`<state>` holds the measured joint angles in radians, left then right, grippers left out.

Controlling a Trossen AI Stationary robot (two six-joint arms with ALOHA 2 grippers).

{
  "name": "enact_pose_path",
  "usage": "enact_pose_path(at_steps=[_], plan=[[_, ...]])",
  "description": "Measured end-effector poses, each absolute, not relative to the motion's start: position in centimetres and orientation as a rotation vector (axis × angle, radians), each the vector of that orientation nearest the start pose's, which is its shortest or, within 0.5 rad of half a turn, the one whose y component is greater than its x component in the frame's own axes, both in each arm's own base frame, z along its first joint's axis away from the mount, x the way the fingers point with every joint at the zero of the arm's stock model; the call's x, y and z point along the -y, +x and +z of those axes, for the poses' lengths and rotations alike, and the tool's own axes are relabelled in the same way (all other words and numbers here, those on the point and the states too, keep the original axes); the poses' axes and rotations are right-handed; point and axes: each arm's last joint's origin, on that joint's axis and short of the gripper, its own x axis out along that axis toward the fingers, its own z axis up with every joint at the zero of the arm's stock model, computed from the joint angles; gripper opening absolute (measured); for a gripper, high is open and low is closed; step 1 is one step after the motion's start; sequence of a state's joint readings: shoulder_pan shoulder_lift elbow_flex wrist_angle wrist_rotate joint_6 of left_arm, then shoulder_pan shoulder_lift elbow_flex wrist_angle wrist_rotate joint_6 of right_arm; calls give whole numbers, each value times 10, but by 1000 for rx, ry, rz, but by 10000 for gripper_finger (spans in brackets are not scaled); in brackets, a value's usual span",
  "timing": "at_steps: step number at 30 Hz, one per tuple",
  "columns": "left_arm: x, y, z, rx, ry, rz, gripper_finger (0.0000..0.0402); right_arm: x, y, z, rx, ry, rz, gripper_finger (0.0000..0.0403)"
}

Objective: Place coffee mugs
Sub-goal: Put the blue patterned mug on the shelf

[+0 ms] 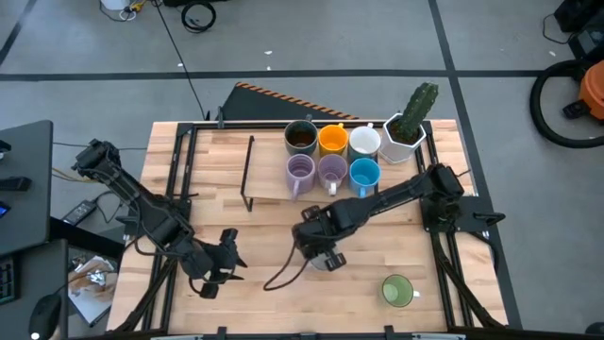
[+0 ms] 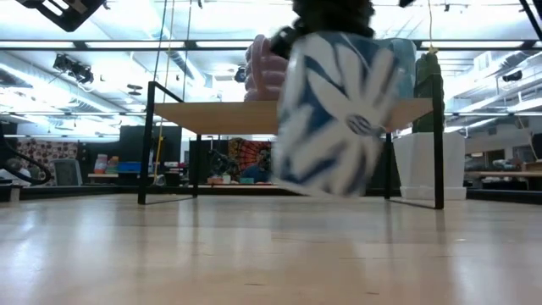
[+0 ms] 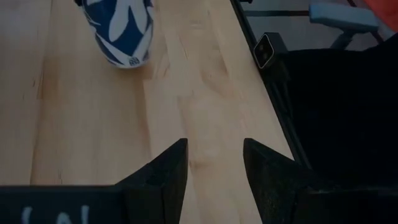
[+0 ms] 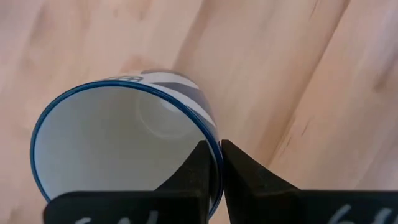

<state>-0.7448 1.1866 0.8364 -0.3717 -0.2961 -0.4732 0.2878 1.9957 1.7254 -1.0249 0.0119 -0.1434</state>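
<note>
Coffee mugs: a blue-and-white patterned mug (image 4: 124, 143) sits at centre frame in the high view, its rim pinched between the clenched fingers of the right gripper (image 4: 221, 163). Six more mugs (image 1: 332, 156) cluster on the shelf (image 1: 269, 175) above; a green mug (image 1: 397, 290) stands at lower right. The left gripper (image 3: 214, 168), lower left, is parted and holds nothing.
</note>
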Motion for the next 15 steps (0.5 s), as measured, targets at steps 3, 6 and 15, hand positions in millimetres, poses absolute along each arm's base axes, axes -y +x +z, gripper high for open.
enact_pose_path(at_steps=[3,6,15], plan=[[159,185,257,-712,-103,-261,162,-116,397,252,-1193,-338,354,27],[158,185,257,-712,-102,-260,162,-117,401,261,-1139,-371,366,27],[158,185,258,-696,-94,-228,162,-110,397,262,-1205,-370,340,27]])
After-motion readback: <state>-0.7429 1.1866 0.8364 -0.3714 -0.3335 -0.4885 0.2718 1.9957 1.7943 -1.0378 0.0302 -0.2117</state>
